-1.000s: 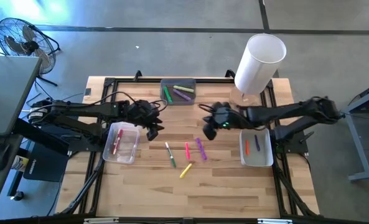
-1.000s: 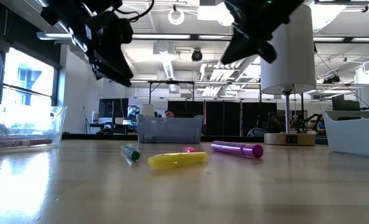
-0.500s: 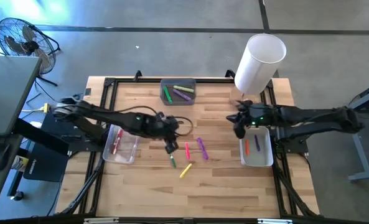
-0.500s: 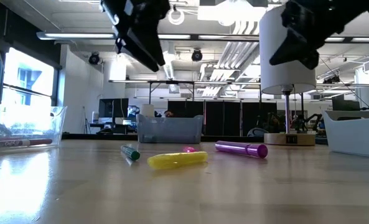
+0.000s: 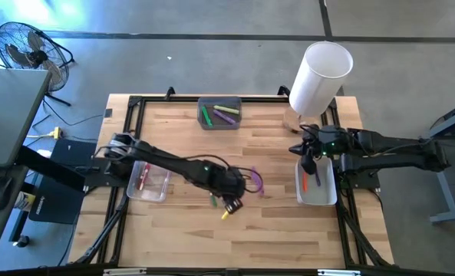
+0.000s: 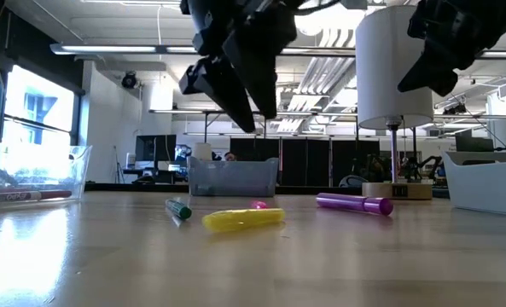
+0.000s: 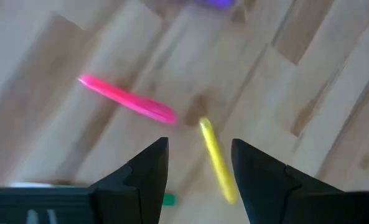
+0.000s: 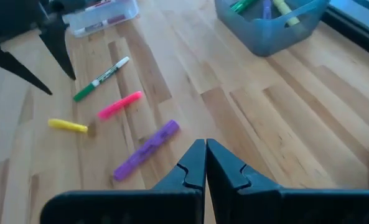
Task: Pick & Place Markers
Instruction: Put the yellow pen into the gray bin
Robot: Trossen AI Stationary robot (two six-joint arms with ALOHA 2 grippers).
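Note:
Four loose markers lie flat on the wood mid-table: pink (image 7: 128, 99), yellow (image 7: 216, 158), green (image 8: 100, 79) and purple (image 8: 145, 149). My left gripper (image 5: 232, 198) hangs open above the pink and yellow ones, touching nothing; in the low view the left gripper (image 6: 235, 81) is well clear of the tabletop. My right gripper (image 5: 308, 159) is shut and empty, in the air over the inner rim of the right tray (image 5: 328, 198). An orange marker (image 5: 317, 179) lies in that tray.
A grey bin (image 5: 219, 113) at the far edge holds green, yellow-green and purple markers. A clear tray (image 5: 162, 184) on the left holds red markers. A tall white cylinder (image 5: 319, 77) stands at the far right corner. Bare wood lies along the near edge.
My left gripper has swung from beside the left tray toward the table's right and near edge, ending above the loose markers. My right gripper has drawn back from mid-table toward the right tray. The purple marker has shifted a little toward the right.

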